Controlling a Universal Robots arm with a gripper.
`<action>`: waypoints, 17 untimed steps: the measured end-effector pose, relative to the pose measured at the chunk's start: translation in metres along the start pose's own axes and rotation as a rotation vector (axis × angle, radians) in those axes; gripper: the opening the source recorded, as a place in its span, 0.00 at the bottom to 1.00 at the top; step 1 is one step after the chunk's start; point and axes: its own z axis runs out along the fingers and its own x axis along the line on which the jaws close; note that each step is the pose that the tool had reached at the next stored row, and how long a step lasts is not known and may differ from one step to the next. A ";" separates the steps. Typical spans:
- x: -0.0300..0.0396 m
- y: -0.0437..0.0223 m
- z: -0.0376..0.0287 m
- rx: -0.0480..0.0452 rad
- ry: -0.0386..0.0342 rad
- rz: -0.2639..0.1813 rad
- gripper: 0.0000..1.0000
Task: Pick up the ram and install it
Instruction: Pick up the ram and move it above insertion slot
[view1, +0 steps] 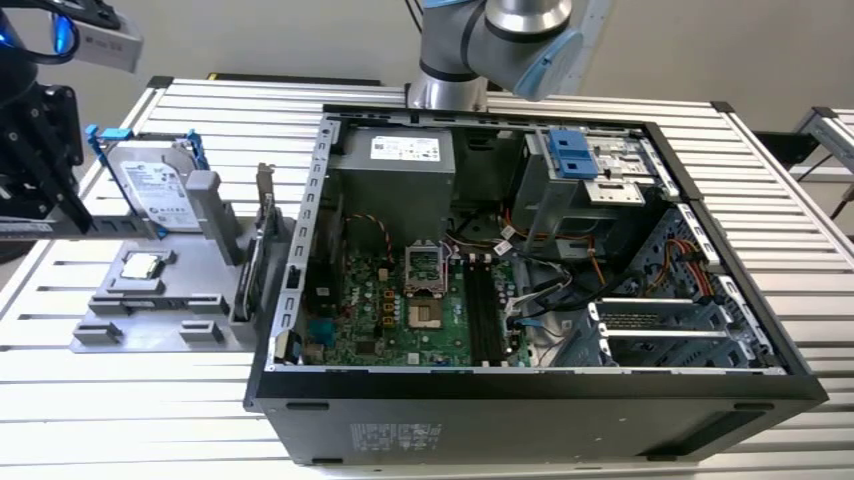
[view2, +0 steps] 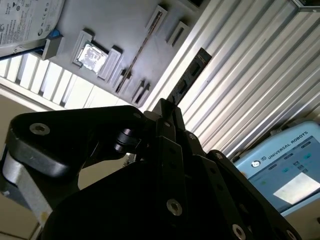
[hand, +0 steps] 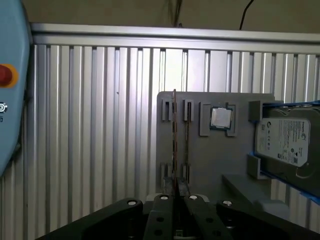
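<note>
1. Black gripper (view2: 167, 107) links sit closest to you in both wrist views, and the fingers are pinched tight on the ram (view2: 189, 76).
2. You can see the ram as a flat dark stick jutting straight out past the fingertips. In the first wrist view it shows edge-on, as one thin line.
3. Your pale blue pendant (view2: 285, 165) with its screen shows near the gripper.
4. Past the ram's tip you have the ribbed metal table (view2: 250, 75). The ram looks held in the air above it.
5. Farther on sits the grey holder (hand: 210, 162). It carries another thin stick (view2: 141, 48) on edge in a slot, the silver processor chip (hand: 220, 118) in its recess, and the hard drive (hand: 287, 140) with blue brackets.
6. At the far left edge of the exterior view your gripper hangs beside the hard drive, well apart from the open computer case (view1: 534, 395) at the frame's centre.
7. Inside the case the green motherboard (view1: 400, 310) lies flat.
8. At the top centre of that frame, behind the case, stands the arm (view1: 494, 35) with its grey and blue joint.
</note>
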 end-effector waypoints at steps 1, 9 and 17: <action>0.0000 0.0000 -0.0008 0.0000 0.0000 0.000 0.00; -0.0001 0.0002 -0.0069 0.0000 0.0000 0.000 0.00; -0.0002 0.0003 -0.0116 -0.0001 0.0000 0.000 0.00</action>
